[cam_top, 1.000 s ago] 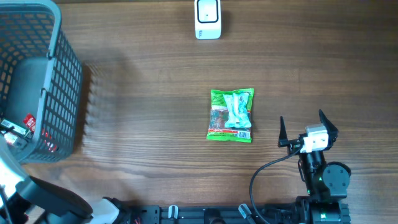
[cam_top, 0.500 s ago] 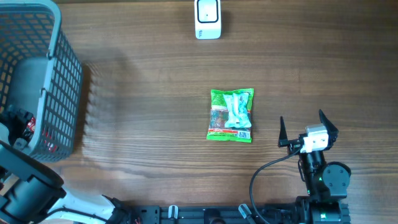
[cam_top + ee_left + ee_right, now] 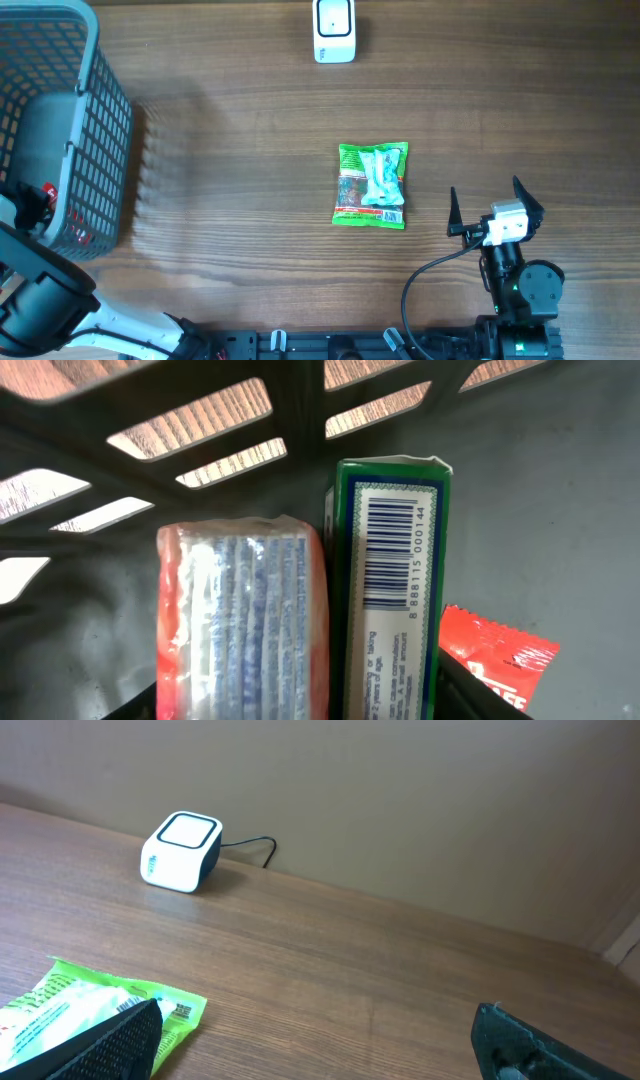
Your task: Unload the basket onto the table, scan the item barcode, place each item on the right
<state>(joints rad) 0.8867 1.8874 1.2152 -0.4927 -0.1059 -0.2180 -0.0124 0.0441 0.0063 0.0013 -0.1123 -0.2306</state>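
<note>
Straddling green box (image 3: 390, 580) + red pkt (image 3: 240, 620) in basket (image 3: 300, 430): L fingers (image 3: 452, 698).

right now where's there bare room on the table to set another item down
Widest bare wood lies between the basket and the green packet. Also free: between the scanner and that packet, and right of the scanner. Crowded: inside the basket, where a green box and a red-and-white pack stand packed side by side.

Right end effector (image 3: 484, 188) wide open, left arm (image 3: 38, 305) far left.
</note>
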